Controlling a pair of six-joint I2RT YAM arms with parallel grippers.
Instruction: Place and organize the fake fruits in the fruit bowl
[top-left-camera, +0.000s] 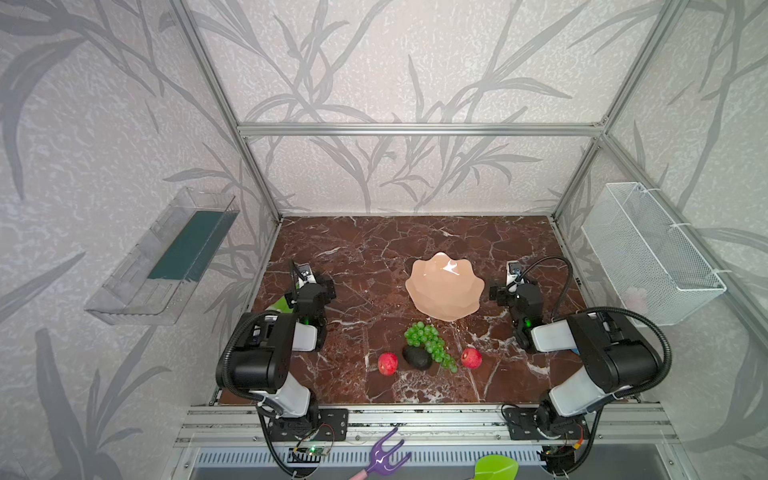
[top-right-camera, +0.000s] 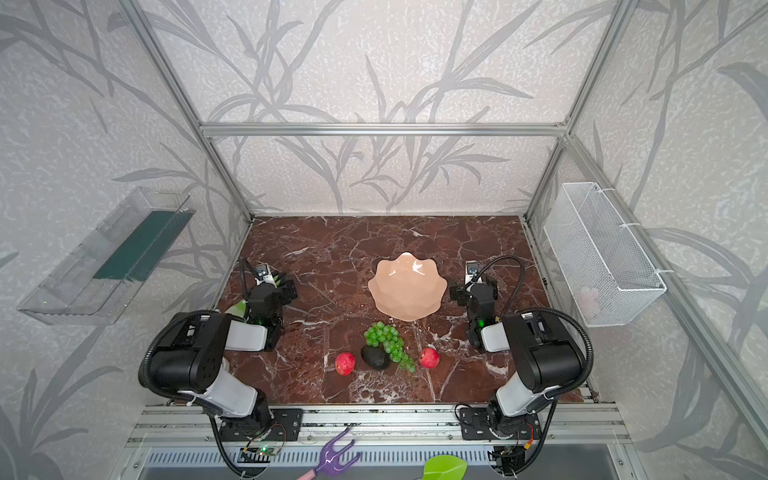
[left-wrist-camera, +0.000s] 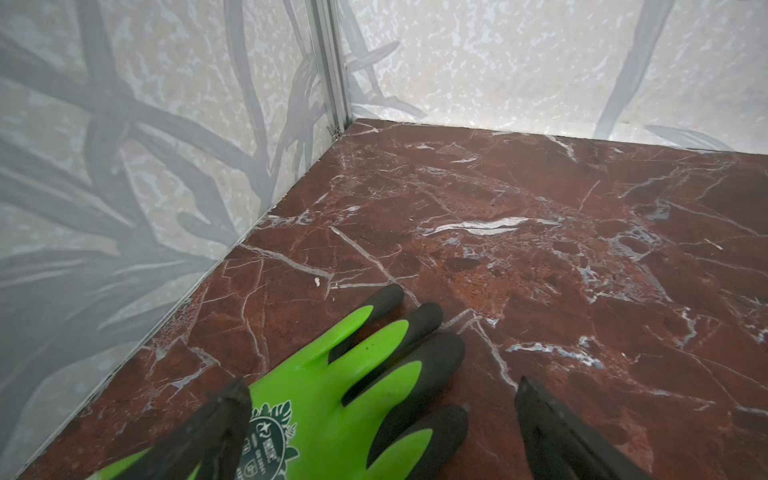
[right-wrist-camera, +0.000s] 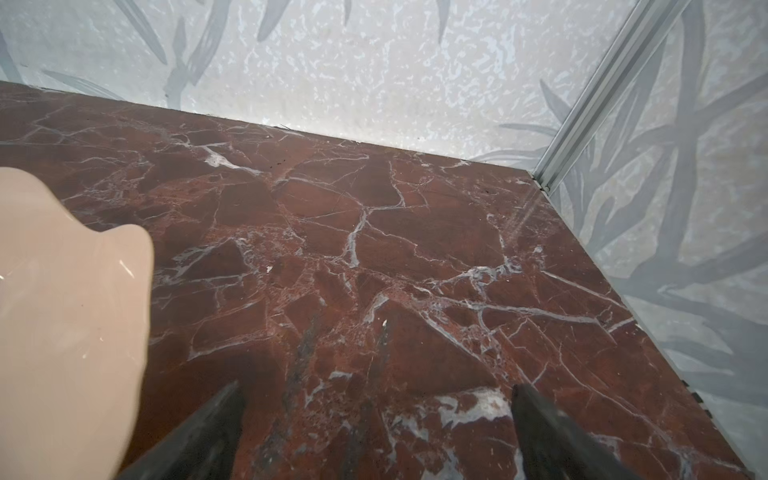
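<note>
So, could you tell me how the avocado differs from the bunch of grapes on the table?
The avocado is dark blackish-green; the grapes are bright green. The avocado is one smooth oval, the grapes a long bunch of small balls. The grapes reach nearer the bowl than the avocado. Both lie on the table, outside the bowl.

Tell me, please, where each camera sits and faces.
Top views: high in front, looking down at the fruit bowl; left arm and right arm show.
Left wrist: low, facing the back-left corner over a glove; left gripper open.
Right wrist: low, facing the back-right corner; right gripper open.
Shared: top and right wrist views show the bowl.
</note>
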